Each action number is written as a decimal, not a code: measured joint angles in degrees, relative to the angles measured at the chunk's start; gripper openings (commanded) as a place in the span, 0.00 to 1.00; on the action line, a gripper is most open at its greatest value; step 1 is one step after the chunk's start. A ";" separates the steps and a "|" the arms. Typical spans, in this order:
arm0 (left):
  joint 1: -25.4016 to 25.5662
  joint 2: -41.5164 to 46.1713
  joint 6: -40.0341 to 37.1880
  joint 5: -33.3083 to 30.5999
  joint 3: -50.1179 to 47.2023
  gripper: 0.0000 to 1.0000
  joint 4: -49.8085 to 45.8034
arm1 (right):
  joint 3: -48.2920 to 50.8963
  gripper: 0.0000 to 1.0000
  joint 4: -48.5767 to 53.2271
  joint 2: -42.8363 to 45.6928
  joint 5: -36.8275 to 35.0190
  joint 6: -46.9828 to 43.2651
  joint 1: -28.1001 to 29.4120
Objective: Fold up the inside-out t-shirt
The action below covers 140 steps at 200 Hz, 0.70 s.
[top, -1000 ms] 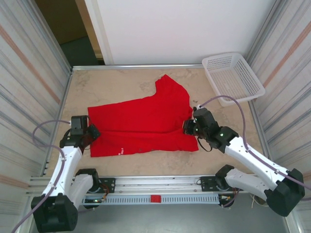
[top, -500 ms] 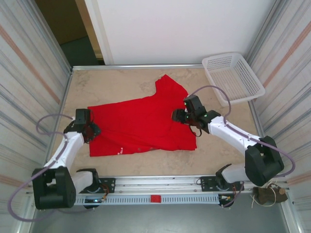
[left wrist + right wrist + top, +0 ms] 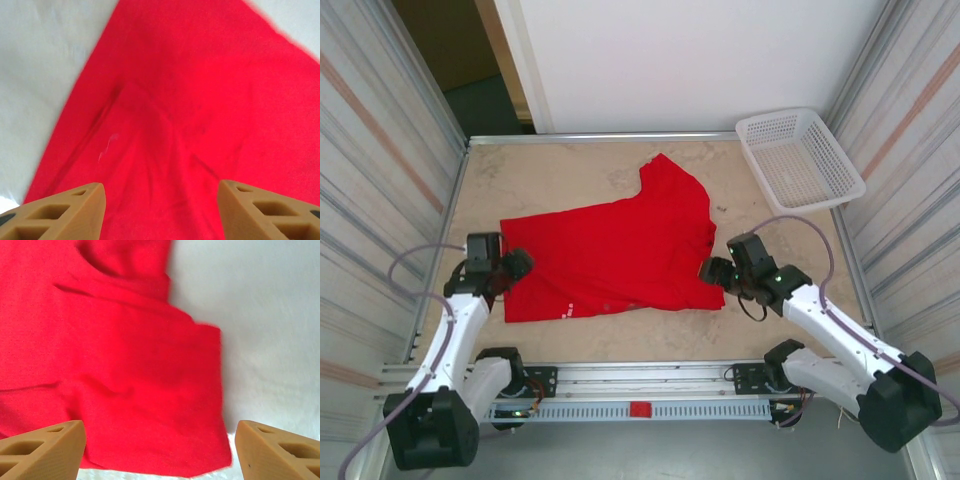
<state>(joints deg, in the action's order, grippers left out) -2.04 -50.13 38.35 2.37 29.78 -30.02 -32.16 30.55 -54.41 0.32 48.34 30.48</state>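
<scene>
Two pairs of tan fingertips, cut off by the lower edge of the wrist views: left end effector (image 3: pixel 160 191) and right end effector (image 3: pixel 159 429), both spread wide, pinching nothing, poised over red cloth. Cannot tell whether touching. Cannot make out any print on the inside-out t-shirt (image 3: pixel 610 255); reads as bright red, softly creased. From above, lies flat near the middle of the bench (image 3: pixel 550 170), one sleeve pointing to the far side, small white mark (image 3: pixel 570 312) by the near hem, white basket (image 3: pixel 790 113) well apart at the far right corner. Close up on the right wrist, shows a near corner of the cloth under an overlapping layer.
</scene>
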 measured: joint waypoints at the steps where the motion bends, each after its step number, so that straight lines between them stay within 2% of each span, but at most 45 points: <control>1: 0.11 0.11 0.26 0.13 -0.39 0.60 0.00 | 0.28 0.76 0.00 -0.07 0.07 0.24 0.07; 19: 1.57 0.39 2.56 1.07 -3.98 0.61 -0.22 | 2.38 0.72 -0.72 -1.99 1.09 2.32 1.03; 39: 3.56 0.07 4.24 1.22 -5.55 0.61 0.00 | 2.78 0.57 -3.28 -6.14 1.97 4.15 2.60; 57: 5.20 -1.95 5.29 1.11 -5.92 0.61 1.68 | 2.78 0.29 -6.21 -9.84 2.51 5.44 3.08; 63: 5.73 -3.30 5.46 1.09 -5.97 0.61 2.56 | 2.78 0.17 -6.88 -10.84 2.54 5.60 2.95; 75: 6.58 -6.36 5.64 1.07 -6.01 0.61 4.42 | 2.78 0.00 -7.67 -12.15 2.51 5.97 2.08; 105: 8.48 -14.53 5.44 0.79 -3.63 0.61 9.42 | 2.78 0.00 -6.82 -10.62 1.60 6.73 -3.96; 140: 10.78 -24.90 3.85 0.35 2.75 0.60 13.42 | 2.78 0.00 -0.70 -0.42 -1.81 6.91 -11.93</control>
<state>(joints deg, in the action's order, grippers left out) 8.73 -75.02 42.19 2.72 32.53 -16.60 -29.39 29.85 -54.83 -1.50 55.24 18.55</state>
